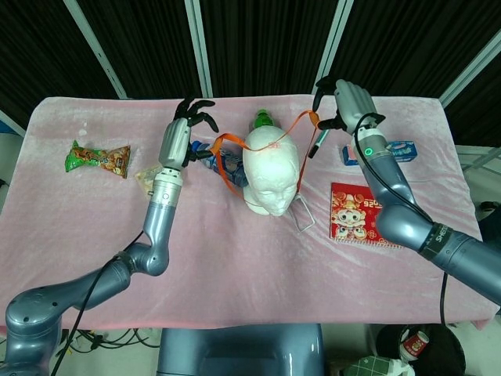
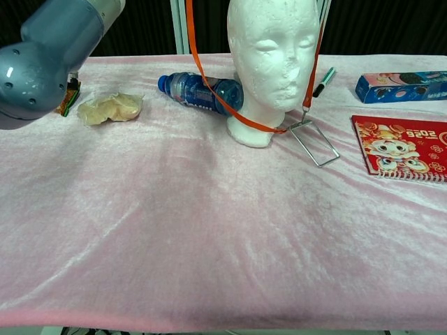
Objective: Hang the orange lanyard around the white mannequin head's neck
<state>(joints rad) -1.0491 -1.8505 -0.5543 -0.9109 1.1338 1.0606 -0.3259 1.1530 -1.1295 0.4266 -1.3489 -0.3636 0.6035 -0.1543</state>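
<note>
Orange lanyard (image 1: pixel 235 145) stretched between left robot hand (image 1: pixel 185 133) and right robot hand (image 1: pixel 344 100)

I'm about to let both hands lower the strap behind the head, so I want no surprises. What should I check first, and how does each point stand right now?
1. Left hand holds the orange lanyard: ok, strap runs from its fingers.
2. Right hand holds the other side: ok.
3. Strap has passed the crown of the white mannequin head: not ok, it lies across the top.
4. Badge holder hangs free in front: not ok, it rests on the cloth by the base.
5. Blue bottle is away from the strap's path: not ok, it lies against the base on the left side.
6. Head stands upright: ok.
</note>
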